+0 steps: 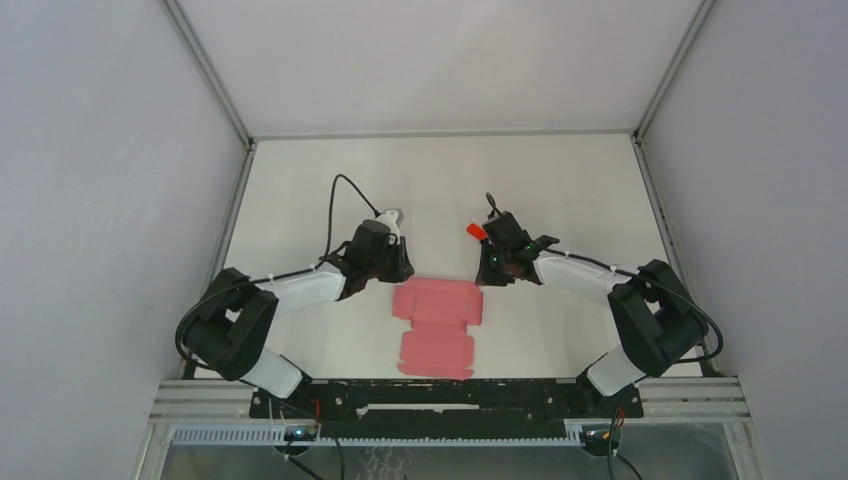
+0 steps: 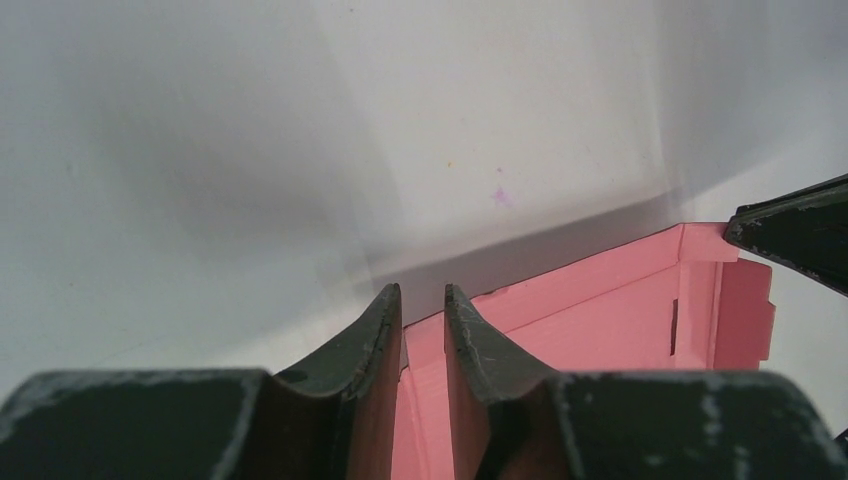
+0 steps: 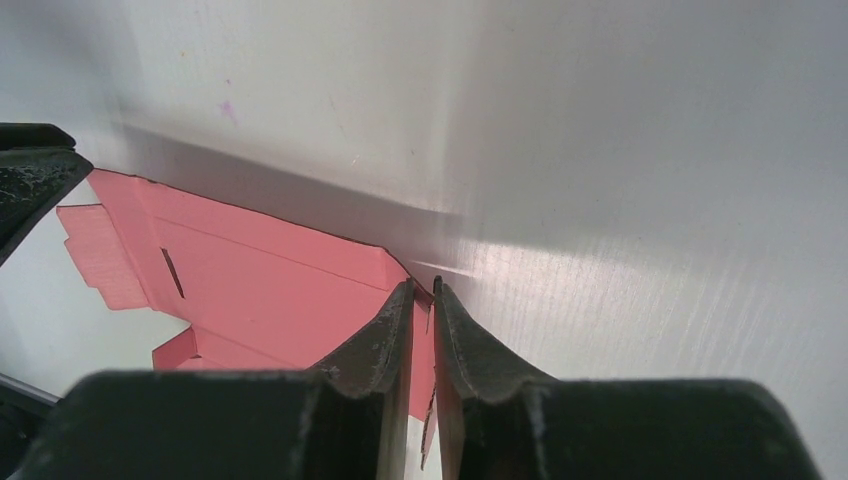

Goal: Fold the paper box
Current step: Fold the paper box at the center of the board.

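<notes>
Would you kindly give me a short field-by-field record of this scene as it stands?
paper box: pink, unfolded, flat on the table; far edge seems slightly lifted
left gripper: astride the box's far left corner; grip unclear
right gripper: shut on the far right corner
small red piece: beside the right gripper; resting place unclear
fold: not yet done

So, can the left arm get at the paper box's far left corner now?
Probably yes: the left gripper straddles that corner of the paper box, with the right gripper at the opposite corner, clear of it.
</notes>
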You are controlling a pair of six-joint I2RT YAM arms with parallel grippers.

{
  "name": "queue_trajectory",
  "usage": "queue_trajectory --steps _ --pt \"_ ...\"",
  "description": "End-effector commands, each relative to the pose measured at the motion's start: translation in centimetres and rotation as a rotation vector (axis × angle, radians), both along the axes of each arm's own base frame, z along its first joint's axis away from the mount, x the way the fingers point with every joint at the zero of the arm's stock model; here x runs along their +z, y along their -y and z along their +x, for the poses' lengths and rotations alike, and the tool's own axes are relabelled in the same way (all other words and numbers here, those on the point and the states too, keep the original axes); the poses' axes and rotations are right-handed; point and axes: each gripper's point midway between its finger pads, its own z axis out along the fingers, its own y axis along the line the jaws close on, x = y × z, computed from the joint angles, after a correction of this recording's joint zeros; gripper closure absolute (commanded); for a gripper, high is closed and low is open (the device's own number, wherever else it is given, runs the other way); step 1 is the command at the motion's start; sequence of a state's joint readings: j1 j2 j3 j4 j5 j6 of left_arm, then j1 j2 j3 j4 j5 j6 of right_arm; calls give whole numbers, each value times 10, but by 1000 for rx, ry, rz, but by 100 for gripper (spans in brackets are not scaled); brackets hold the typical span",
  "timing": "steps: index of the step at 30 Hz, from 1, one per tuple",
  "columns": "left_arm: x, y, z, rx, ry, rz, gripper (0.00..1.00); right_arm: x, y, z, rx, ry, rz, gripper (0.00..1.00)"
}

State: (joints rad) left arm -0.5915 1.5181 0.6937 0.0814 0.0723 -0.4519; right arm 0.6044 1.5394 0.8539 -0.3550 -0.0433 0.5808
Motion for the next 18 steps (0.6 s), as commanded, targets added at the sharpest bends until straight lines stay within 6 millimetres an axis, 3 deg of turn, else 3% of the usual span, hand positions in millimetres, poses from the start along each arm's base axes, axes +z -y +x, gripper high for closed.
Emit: queue_trajectory --steps 1,7,9,14,18 --pt "18 -7 6 26 55 11 73 15 -9 11 10 51 38 79" --pt "13 -22 5 62 32 45 75 15 -10 10 11 51 42 79" --pt "10 -24 3 59 24 51 84 15 -10 11 12 51 42 79" --pt "-2 -31 -4 55 -19 98 96 13 -10 10 12 45 44 79" --pt "-8 -32 -8 46 -37 110 97 12 -11 9 13 42 44 79"
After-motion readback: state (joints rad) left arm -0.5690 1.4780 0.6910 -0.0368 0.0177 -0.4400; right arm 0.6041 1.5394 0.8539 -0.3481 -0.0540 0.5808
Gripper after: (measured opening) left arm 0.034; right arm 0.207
